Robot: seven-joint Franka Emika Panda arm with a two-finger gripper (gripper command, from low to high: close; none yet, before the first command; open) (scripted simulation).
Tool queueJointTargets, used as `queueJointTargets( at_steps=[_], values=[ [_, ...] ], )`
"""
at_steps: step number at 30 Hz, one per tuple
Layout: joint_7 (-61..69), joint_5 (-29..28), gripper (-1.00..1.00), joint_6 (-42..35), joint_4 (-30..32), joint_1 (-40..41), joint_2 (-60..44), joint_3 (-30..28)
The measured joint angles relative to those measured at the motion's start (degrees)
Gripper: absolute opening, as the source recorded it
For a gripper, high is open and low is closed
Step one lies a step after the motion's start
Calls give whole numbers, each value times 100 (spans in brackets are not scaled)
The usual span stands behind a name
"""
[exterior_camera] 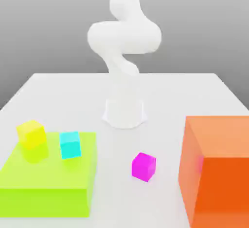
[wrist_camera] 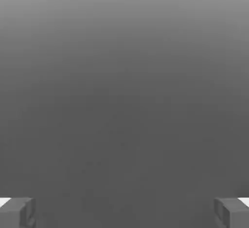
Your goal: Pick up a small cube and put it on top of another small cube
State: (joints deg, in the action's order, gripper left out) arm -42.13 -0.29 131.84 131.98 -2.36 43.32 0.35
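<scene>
Small cube [exterior_camera: 143,166], magenta, rests on the table [exterior_camera: 58,88] between the green platform [exterior_camera: 46,183] and orange block [exterior_camera: 219,173]. Likely light and rigid; best pinched across 2 opposite flat faces. Gripper [wrist_camera: 124,212]: fingers spread wide, holding nothing.

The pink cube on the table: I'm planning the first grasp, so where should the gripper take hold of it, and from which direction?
Come straight down from above and close on two opposite vertical side faces of the pink cube. It sits flat on the white table with open space around it, between the green block and the orange block, so nothing crowds the open gripper. Turning the wrist to square up with its faces would probably help.
</scene>
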Motion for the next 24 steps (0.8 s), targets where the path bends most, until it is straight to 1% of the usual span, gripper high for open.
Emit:
queueJointTargets(
  at_steps=[14,24],
  values=[
    [3520,-124,0,787,710,-1964,-1846,51],
    [6038,-249,0,1374,1238,-3100,-3163,377]
  ],
)
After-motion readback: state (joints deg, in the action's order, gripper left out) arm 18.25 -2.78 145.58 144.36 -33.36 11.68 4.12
